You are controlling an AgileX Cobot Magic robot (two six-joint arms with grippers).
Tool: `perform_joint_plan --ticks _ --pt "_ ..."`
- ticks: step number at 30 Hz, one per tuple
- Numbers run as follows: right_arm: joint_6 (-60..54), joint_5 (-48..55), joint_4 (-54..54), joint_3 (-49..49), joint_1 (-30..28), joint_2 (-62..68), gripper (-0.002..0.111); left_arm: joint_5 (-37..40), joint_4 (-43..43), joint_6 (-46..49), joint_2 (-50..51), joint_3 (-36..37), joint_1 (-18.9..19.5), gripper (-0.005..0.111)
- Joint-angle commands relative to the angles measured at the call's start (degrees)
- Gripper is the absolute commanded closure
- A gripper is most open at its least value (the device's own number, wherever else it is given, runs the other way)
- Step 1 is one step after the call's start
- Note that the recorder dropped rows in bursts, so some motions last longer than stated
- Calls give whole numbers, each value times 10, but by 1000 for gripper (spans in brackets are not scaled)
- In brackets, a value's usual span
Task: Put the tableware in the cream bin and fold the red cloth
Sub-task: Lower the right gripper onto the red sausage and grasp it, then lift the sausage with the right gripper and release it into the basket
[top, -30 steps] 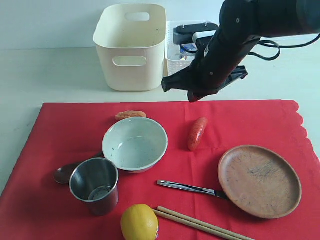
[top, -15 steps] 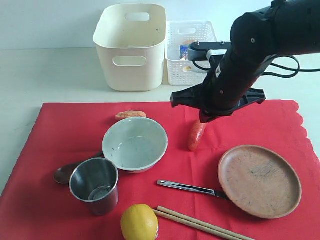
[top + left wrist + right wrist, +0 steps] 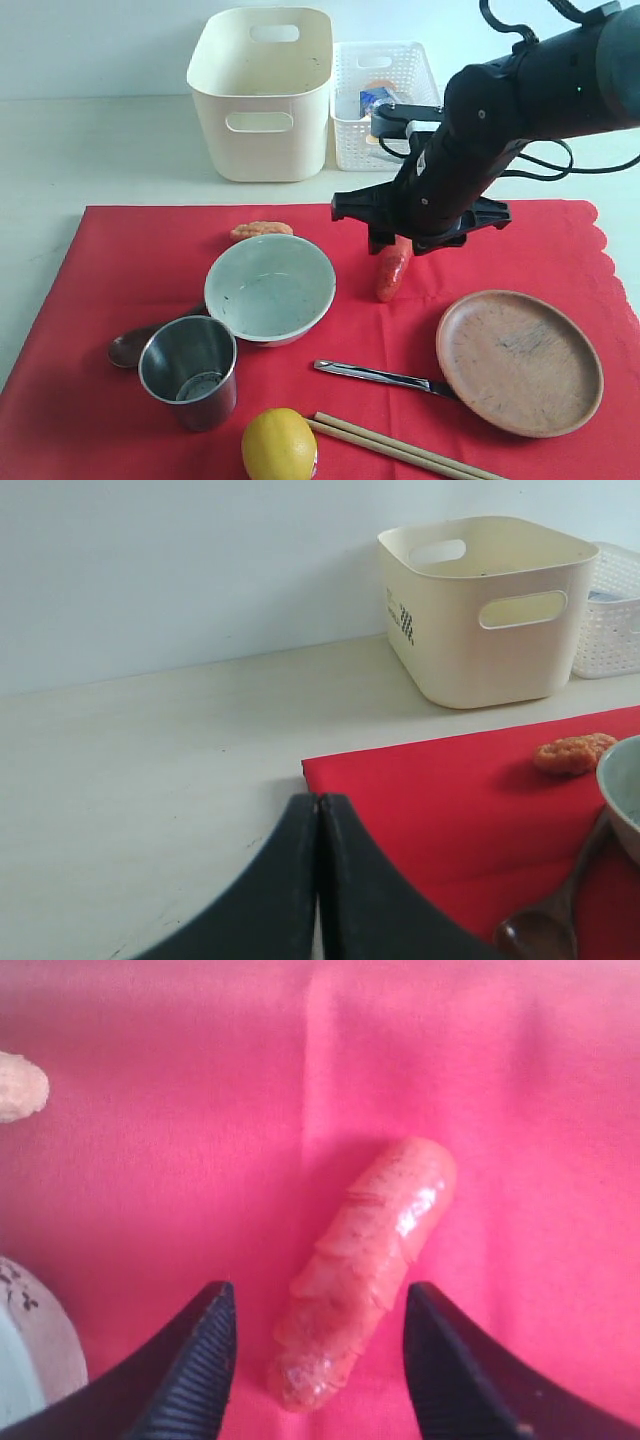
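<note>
So compared with a second back, the right arm had swung away from the white basket (image 3: 350, 130) and come down over the red cloth (image 3: 150, 250), and the jaws had gone from closed to spread.

The right gripper (image 3: 318, 1300) was still coming down over the toy sausage (image 3: 365, 1260), one of its fingers (image 3: 190, 1370) on each side of it. There was a bit of cloth showing on both sides, so nothing was pinched. The sausage lay slightly skewed to the jaws.

My guess is it's light, fairly firm plastic with a glossy skin, so it could roll or squirt out. I'd grab it across the middle.

None of the tableware was in the cream bin (image 3: 215, 130). The pale bowl (image 3: 270, 287) sat just beside the gripper on the cloth, outside the fingers. The steel cup (image 3: 189, 370) and spoon (image 3: 130, 347) were further off, and the wooden plate (image 3: 519, 360), knife (image 3: 375, 375) and chopsticks (image 3: 400, 447) were nearer the camera.

The bowl looks rigid and maybe chippy, so the rim is probably the place to hold it. The cloth was flat and unfolded under everything, and being soft and floppy it'll want taking by the corners.

The left gripper (image 3: 318, 880) hung by the cloth's corner, fingers pressed together on nothing.
</note>
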Motion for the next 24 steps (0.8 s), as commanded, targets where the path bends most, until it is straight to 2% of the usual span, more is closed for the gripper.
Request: perform_joint_plan --ticks 1,18,21,24 --pt "0 -31 -1 1 1 17 57 -1 0 1 -4 2 1 105" --pt "-1 -34 -2 1 1 70 58 -1 0 1 -4 2 1 105" --pt "-2 -34 -2 1 1 70 61 -1 0 1 -4 2 1 105" --pt "-2 -34 -2 1 1 70 70 -1 0 1 -4 2 1 105"
